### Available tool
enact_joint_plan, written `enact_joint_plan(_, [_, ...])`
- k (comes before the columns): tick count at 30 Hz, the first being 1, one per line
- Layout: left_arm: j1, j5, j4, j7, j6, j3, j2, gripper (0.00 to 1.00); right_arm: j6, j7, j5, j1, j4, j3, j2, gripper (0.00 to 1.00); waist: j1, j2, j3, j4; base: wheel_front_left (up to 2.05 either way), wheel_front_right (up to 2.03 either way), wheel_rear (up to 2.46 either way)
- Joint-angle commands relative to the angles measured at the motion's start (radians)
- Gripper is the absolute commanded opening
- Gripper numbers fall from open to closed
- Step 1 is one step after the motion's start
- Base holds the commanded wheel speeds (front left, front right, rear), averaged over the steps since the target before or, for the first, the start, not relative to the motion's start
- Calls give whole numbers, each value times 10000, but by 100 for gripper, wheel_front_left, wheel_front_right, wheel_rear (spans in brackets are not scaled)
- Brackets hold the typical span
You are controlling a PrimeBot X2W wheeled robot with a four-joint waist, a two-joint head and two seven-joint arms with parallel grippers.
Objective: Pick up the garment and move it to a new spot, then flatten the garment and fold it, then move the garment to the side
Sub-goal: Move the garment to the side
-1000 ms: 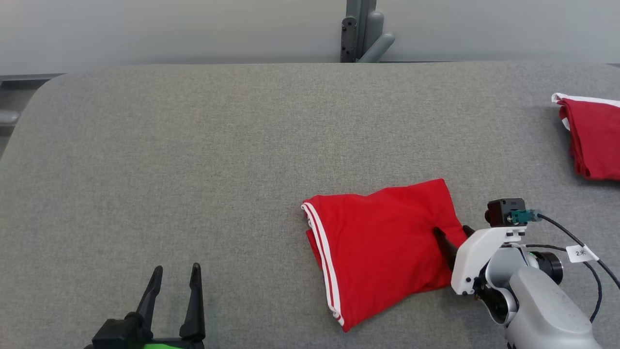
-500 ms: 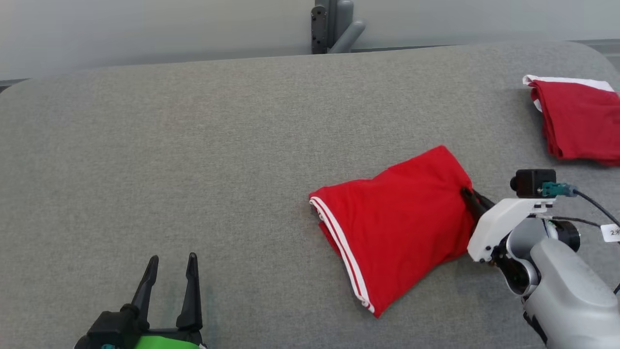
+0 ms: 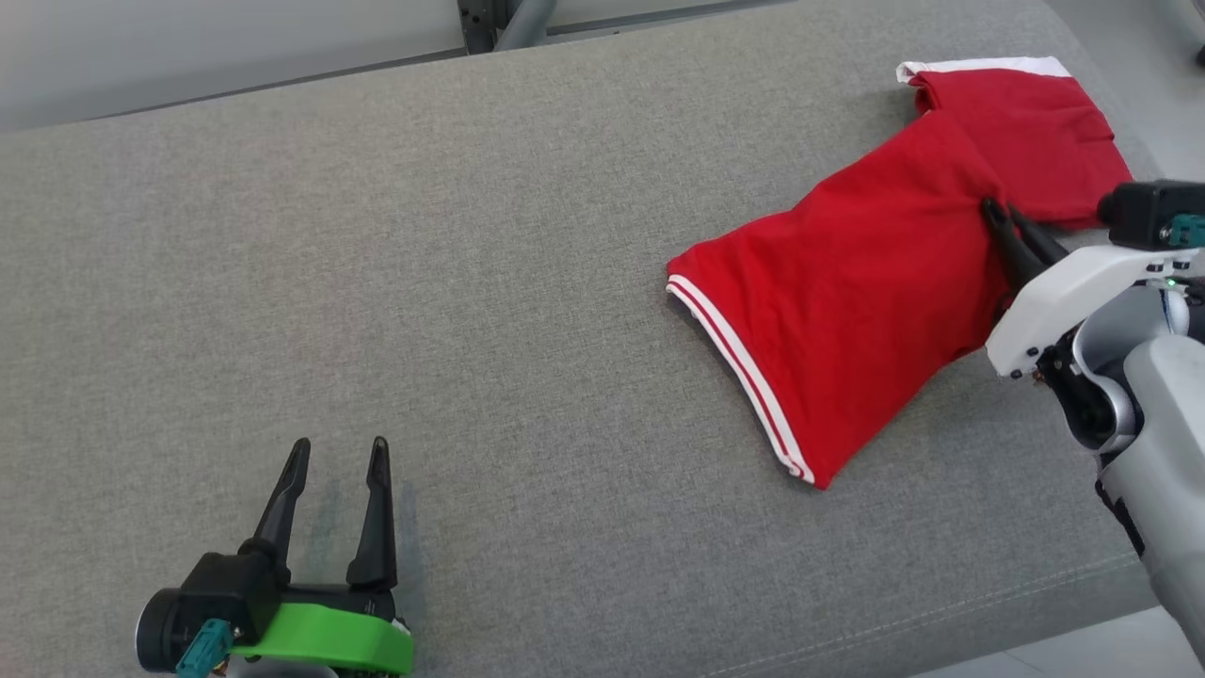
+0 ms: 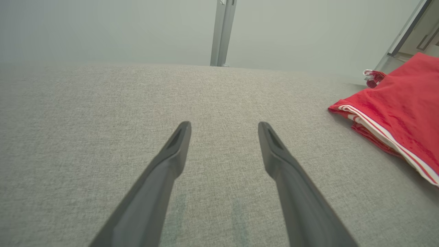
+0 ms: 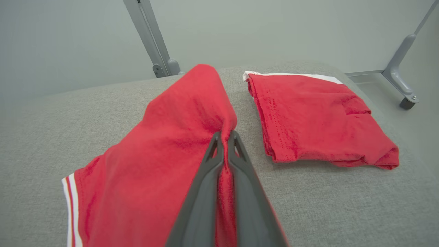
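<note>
Pinched edge of garment (image 3: pixel 847 311) in right gripper (image 3: pixel 1000 212); hauled it close beside red folded pile (image 3: pixel 1036 122); likely final set-aside; kept left gripper (image 3: pixel 337 454) splayed, empty.

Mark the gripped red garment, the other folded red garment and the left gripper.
gripped red garment (image 3: pixel 847 301), head view, cloth middle
other folded red garment (image 5: pixel 319 120), right wrist view, top face
left gripper (image 3: pixel 340 443), head view, between fingertips
</note>
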Motion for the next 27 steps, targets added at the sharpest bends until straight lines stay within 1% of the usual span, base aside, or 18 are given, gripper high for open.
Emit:
enact_joint_plan(1, [-238,80,53,-20,-31,-24,44,100,-17,101,-109,-315,-165,66,-144,0,0,40,452,-349,0,0,0])
enact_joint_plan(6, [-640,-92,137,-22,-44,-256,83,100,-17,682,-350,-1358,-440,68,-527,0,0,40,820,63,0,0,0])
enact_joint_plan(10, [-781,-200,115,-20,-45,-203,126,100,-17,1088,-496,-2065,-518,-122,-788,0,0,40,1101,401,0,0,0])
enact_joint_plan(13, [-684,-484,183,-20,-47,-79,106,100,-17,1156,-501,-2406,-654,-383,-877,0,0,40,1147,550,0,0,0])
enact_joint_plan(16, [-605,-581,168,-20,-47,-10,99,100,-17,1081,-451,-2513,-870,-671,-946,0,0,40,1124,585,0,0,0])
enact_joint_plan(21, [-517,-576,128,-20,-48,66,88,100,-17,1131,-473,-2228,-1034,-1155,-1045,0,0,40,988,485,0,0,0])
enact_joint_plan(27, [-564,-466,42,-20,-49,19,163,100,-16,1305,-657,-2007,-1008,-1852,-961,0,0,40,1033,258,0,0,0])
